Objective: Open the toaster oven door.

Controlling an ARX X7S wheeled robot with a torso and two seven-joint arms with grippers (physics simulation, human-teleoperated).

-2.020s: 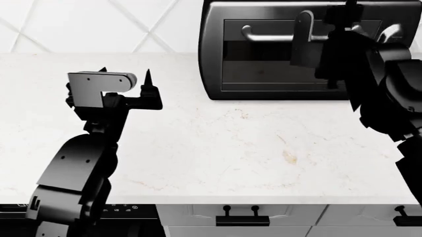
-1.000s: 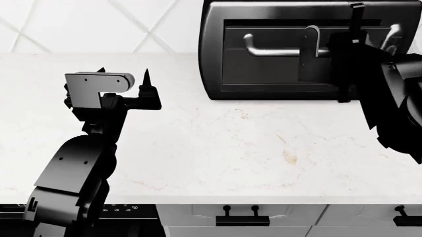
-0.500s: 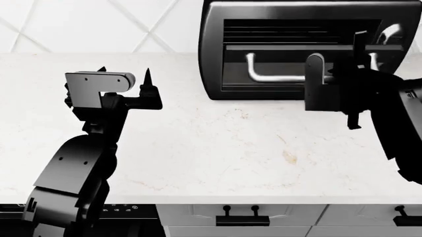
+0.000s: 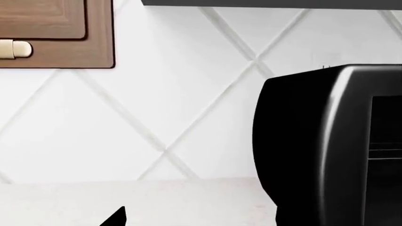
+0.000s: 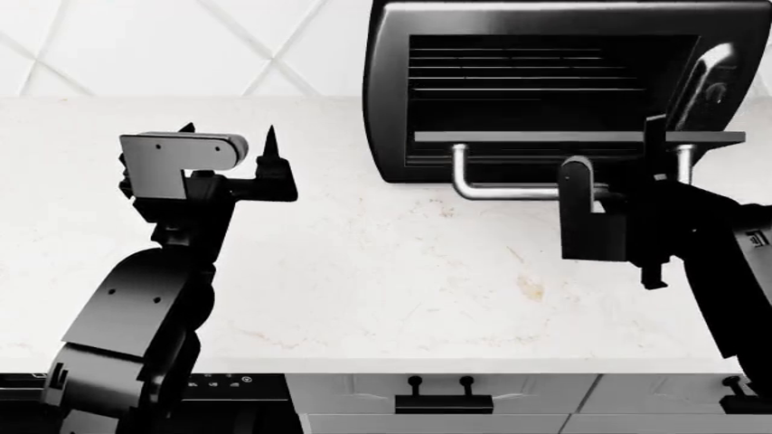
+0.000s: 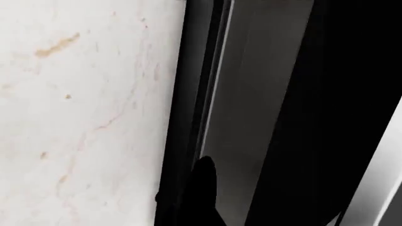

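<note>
The toaster oven (image 5: 389,90) stands at the back right of the counter; its side also shows in the left wrist view (image 4: 295,141). The toaster oven door (image 5: 531,137) hangs partly open, still tilted up, edge-on to the head view, with wire racks (image 5: 531,68) showing inside. Its silver bar handle (image 5: 507,192) sticks out below the door. My right gripper (image 5: 609,194) is shut on the handle near its right end; the right wrist view shows the door's glass (image 6: 257,94) and one dark finger (image 6: 201,188). My left gripper (image 5: 230,145) is open and empty, well left of the oven.
The white marble counter (image 5: 399,271) runs under both arms. A tiled wall (image 5: 181,45) stands behind. Grey cabinet fronts with black handles (image 5: 440,398) and a dishwasher's control strip (image 5: 217,384) lie below the front edge. A brown wall cabinet (image 4: 56,33) hangs up high.
My right gripper has pulled the handle down and toward me. The door has swung from shut to partly open. The racks now show. The left arm has not moved.
</note>
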